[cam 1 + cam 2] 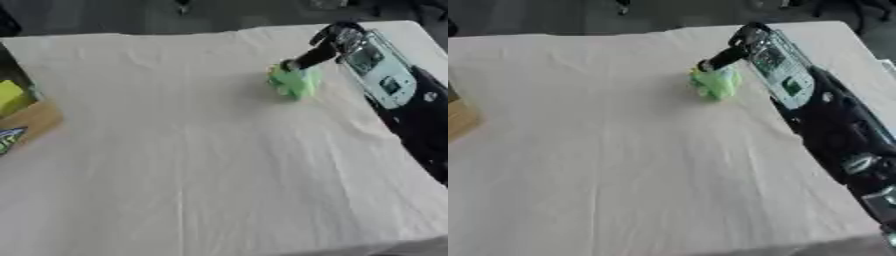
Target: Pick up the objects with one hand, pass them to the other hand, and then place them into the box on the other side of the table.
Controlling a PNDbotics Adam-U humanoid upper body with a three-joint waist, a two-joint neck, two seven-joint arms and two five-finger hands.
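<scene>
The worktop (201,165), covered in a pale, creased cloth, is filling almost both views, and its far edge is running just behind the action while its right edge is showing at the upper right, clear of the robot's right arm (833,130). That arm is reaching in from the lower right and stretching toward the far right part of the cloth. A wide stretch of bare cloth is lying open to the left and toward the near edge.

At the left edge a cardboard box (33,120) is showing in part, with something yellow-green (10,96) sitting inside it, well apart from the arm.

The right hand (325,47) is hanging over a small light-green object (294,81), with a dark finger (308,57) angling down and touching its top. Whether the fingers are closing round it or only touching it cannot be told.

The green object is resting on the cloth at far right, lumpy and wider than tall; which way it is pointing is unclear.
</scene>
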